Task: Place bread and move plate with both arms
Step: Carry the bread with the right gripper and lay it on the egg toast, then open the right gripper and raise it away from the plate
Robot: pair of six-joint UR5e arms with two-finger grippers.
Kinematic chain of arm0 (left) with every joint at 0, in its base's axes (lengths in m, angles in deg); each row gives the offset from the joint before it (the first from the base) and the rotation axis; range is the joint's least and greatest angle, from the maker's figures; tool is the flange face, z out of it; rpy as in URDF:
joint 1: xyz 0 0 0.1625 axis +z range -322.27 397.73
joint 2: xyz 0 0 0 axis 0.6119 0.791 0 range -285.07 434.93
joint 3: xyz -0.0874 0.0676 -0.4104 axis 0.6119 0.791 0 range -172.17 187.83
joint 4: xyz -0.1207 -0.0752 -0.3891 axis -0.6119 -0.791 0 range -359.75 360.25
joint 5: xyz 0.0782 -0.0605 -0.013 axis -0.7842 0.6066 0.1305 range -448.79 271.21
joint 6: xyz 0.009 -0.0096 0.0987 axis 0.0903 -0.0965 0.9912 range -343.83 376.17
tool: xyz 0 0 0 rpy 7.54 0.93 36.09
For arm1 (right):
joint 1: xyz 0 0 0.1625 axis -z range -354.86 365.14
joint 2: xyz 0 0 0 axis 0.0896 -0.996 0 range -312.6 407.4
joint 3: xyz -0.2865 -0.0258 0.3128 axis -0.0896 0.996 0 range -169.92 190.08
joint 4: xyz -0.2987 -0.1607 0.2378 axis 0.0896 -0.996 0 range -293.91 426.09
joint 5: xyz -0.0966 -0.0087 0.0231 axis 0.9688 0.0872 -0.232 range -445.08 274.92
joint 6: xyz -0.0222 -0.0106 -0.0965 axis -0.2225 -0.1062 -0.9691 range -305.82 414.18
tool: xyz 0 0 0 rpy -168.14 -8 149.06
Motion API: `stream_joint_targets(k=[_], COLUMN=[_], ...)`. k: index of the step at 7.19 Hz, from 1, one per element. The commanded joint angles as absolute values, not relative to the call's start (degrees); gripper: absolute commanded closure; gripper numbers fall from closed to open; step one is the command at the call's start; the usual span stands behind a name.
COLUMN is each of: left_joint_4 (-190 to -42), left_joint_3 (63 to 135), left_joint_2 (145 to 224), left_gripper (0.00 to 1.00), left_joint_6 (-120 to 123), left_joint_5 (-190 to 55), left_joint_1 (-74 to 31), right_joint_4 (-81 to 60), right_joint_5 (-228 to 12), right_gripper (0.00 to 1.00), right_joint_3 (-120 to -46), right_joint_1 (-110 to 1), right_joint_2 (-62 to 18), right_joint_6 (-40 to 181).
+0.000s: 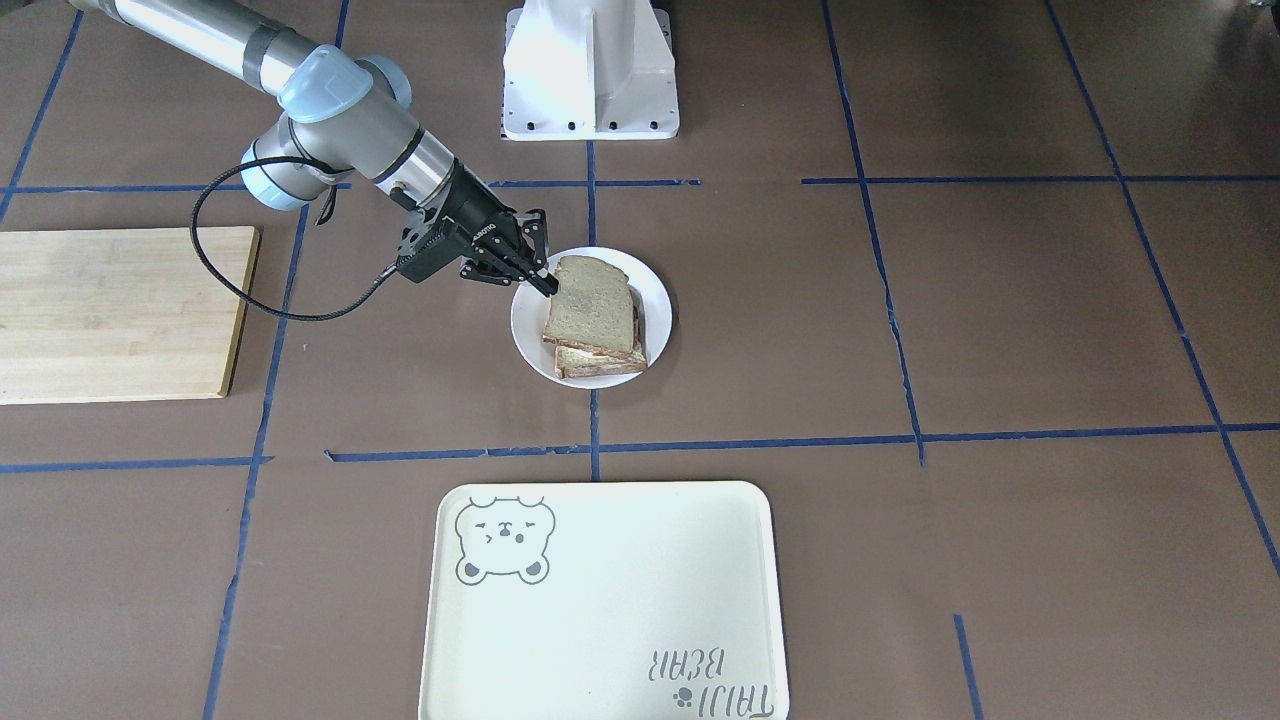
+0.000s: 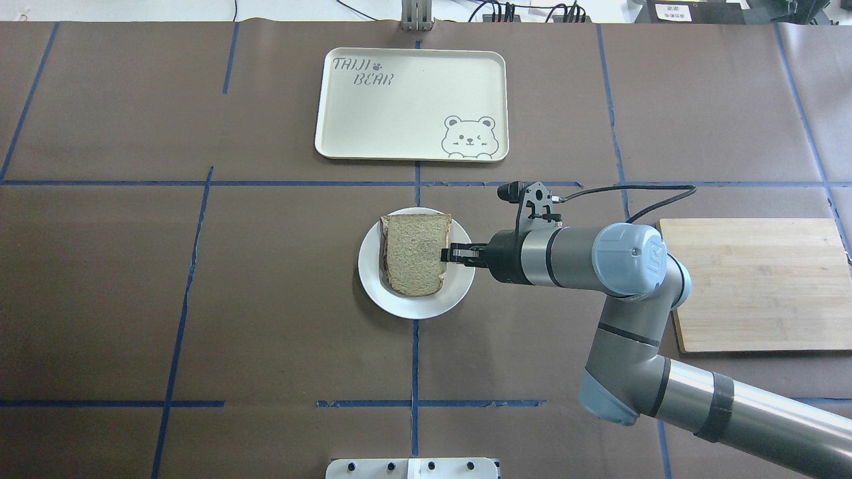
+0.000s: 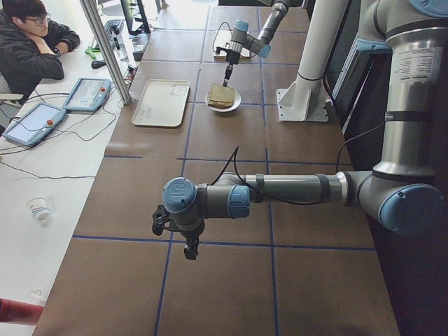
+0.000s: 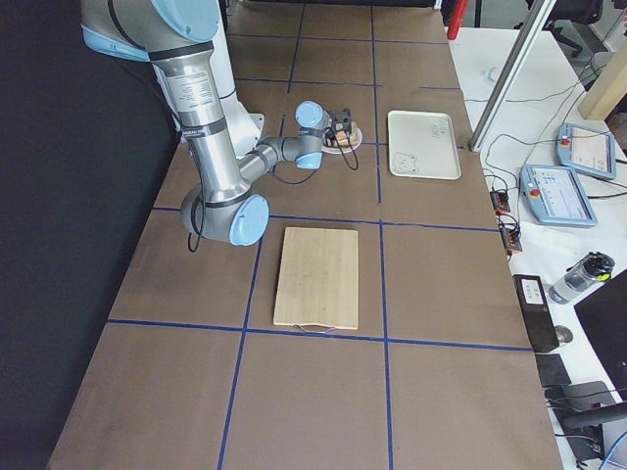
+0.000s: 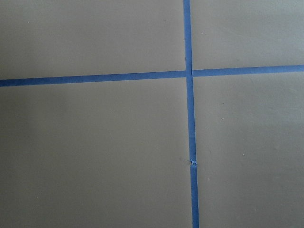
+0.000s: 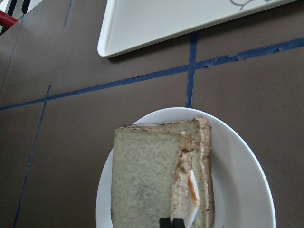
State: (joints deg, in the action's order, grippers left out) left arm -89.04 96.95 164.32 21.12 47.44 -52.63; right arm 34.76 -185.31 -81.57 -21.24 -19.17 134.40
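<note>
Over the plate [image 2: 373,279], the soft, light, tearable bread [image 2: 414,253] is seemingly clamped by its crust in the right gripper [image 2: 447,255].

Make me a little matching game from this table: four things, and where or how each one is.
Things: 1 bread; 2 plate; 3 tray; 4 wooden board.
States: A has a bear drawing; B pinched by the right hand; C on the robot's right; D round and white.
Pairs: 1-B; 2-D; 3-A; 4-C.
</note>
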Motion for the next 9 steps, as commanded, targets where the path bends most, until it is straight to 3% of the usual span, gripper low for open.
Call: stream_joint_targets(k=[1, 2, 5, 9], left_joint_4=[-89.0, -89.0, -89.1, -97.2], left_joint_3=[97.1, 97.2, 99.5, 107.6], left_joint_2=[164.3, 164.3, 164.8, 166.2], left_gripper=[0.00, 0.00, 0.00, 0.00], left_joint_6=[21.1, 21.1, 21.2, 5.9], left_joint_5=[47.4, 47.4, 47.4, 50.1], left_joint_1=[-52.6, -52.6, -52.5, -46.5], right_joint_4=[34.3, 34.1, 31.6, 1.8], right_joint_5=[-185.1, -185.0, -188.1, -203.2], right_gripper=[0.16, 0.00, 0.00, 0.00], right_joint_3=[-81.0, -81.0, -81.6, -91.8], right_joint_1=[-20.7, -20.8, -24.8, -40.1], right_joint_2=[-19.1, -19.0, -19.0, -19.9], right_joint_6=[134.2, 134.7, 134.7, 125.4])
